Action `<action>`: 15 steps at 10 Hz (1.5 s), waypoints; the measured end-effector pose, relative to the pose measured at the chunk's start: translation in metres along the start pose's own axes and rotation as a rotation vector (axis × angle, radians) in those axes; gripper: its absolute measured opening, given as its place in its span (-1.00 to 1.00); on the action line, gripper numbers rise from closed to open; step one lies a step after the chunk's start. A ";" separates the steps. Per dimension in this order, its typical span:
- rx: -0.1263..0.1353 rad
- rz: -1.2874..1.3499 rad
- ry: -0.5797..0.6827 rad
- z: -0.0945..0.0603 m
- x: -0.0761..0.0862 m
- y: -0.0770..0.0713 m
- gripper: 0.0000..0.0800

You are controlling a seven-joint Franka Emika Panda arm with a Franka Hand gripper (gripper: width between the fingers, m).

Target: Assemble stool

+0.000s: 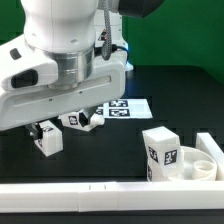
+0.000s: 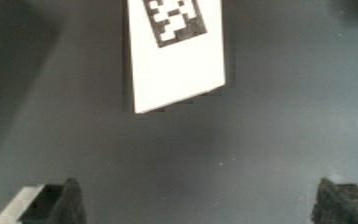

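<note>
In the exterior view the round white seat [image 1: 198,163] lies at the right, with a blocky white tagged leg [image 1: 159,153] standing against its left side. Two more tagged legs lie at the left, one [image 1: 45,138] near the front and one [image 1: 80,120] behind it, both under my arm [image 1: 60,60]. In the wrist view my gripper [image 2: 199,205] is open and empty. Its dark fingertips [image 2: 55,203] stand wide apart over bare black table. No stool part shows between them.
The marker board [image 1: 120,108] lies flat on the black table behind the legs. A long white rail [image 1: 100,196] runs along the front edge and turns up at the right side [image 1: 214,143].
</note>
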State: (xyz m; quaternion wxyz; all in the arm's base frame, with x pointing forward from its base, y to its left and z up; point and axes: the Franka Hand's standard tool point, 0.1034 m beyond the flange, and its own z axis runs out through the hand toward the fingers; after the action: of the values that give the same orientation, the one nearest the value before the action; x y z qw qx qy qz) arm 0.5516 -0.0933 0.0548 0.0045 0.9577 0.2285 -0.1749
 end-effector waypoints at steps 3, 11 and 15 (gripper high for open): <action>0.041 -0.006 -0.173 0.007 -0.001 -0.009 0.62; 0.072 -0.011 -0.609 0.034 -0.022 0.001 0.62; 0.053 0.085 -0.654 0.061 -0.031 0.006 0.62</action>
State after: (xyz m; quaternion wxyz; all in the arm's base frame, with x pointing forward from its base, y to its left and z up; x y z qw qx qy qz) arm 0.5079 -0.1180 0.0073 0.0599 0.8592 0.1703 -0.4787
